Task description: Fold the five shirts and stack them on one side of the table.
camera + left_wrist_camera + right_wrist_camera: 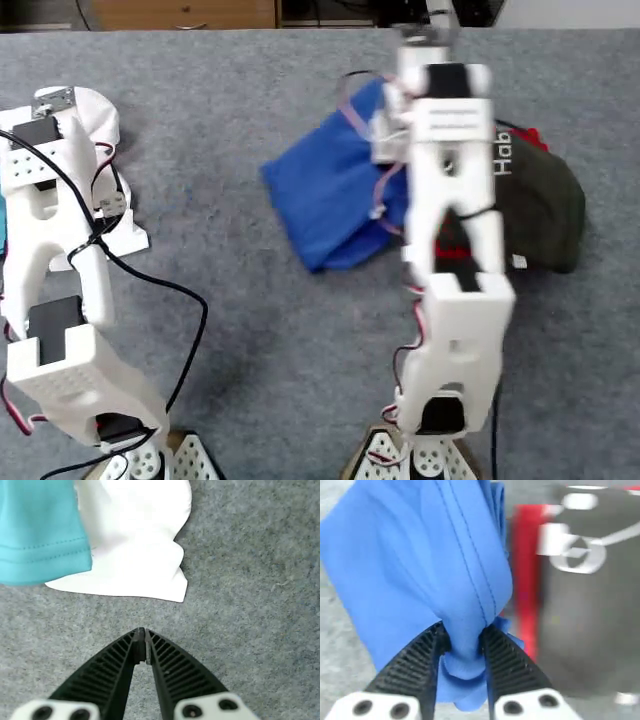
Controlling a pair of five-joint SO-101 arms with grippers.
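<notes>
— Toward the right half of the surface (250,340), what is held by the right end effector (462,640)?

— A bunched fold of the blue shirt (435,565) is clamped between its fingers. The rest of that shirt is seen hanging folded above the grey cloth, just beside the dark shirt (545,210) and the red shirt (528,138) touching it.

— And the left end effector (141,647)?

— It is closed on nothing, tips together, above bare surface. It is placed near the white shirt (135,545), which is partly overlapped by a teal shirt (40,530).

— How is this step judged best done?

— A thick wad appears to be pinched rather than a single edge. The cloth should therefore be carried slowly to the dark pile and laid flat on it. The lift should be kept high enough, lest the neighbouring shirts be dragged along. An opposite edge could be pinned by the left arm, so that the fabric is tensioned and creases are pulled out. This shirt is already folded, but most of the task is judged outstanding.
</notes>
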